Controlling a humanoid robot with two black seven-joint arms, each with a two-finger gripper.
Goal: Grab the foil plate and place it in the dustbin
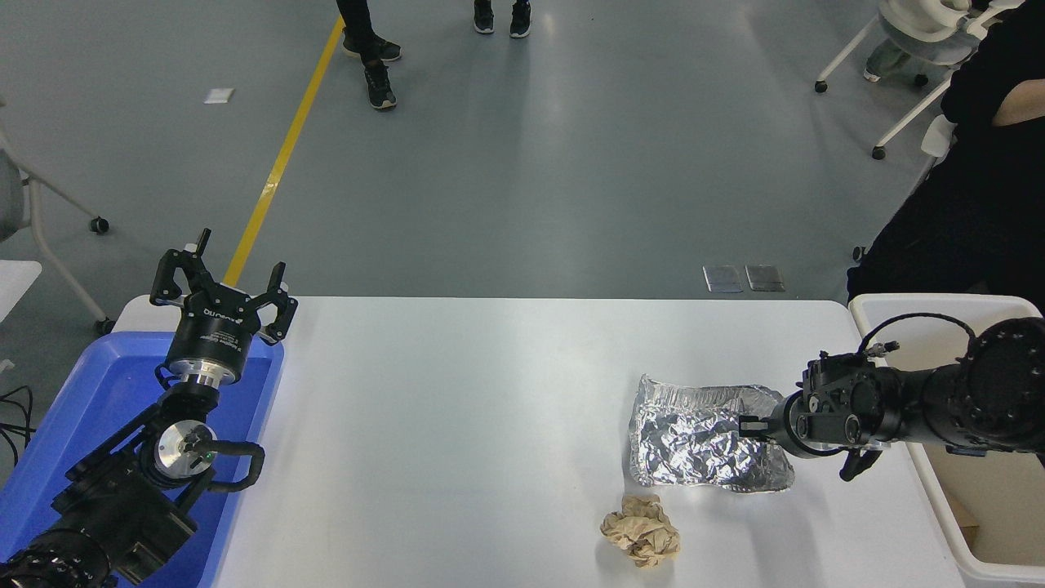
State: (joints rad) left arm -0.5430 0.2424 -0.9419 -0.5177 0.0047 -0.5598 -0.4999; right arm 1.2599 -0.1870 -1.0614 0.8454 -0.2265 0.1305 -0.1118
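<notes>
The right gripper (pixel 753 425) has its jaws clenched on the right rim of the foil plate (pixel 702 437), which sits near the surface's (pixel 457 408) right edge, tilted. The dustbin (pixel 922 304) stands just past that edge. A paper ball (pixel 641 529) lies near the front edge. The left gripper (pixel 224 282) hangs released over the blue tray (pixel 82 392) at the left edge.

Foil plate (pixel 706 441) shiny silver, crinkled; paper ball (pixel 641 529) tan. Table (pixel 457 425) white, tray (pixel 98 392) bright blue, both arms black. Dustbin (pixel 922 306) looks off-white, mostly cut off; floor line (pixel 282 155) yellow.
</notes>
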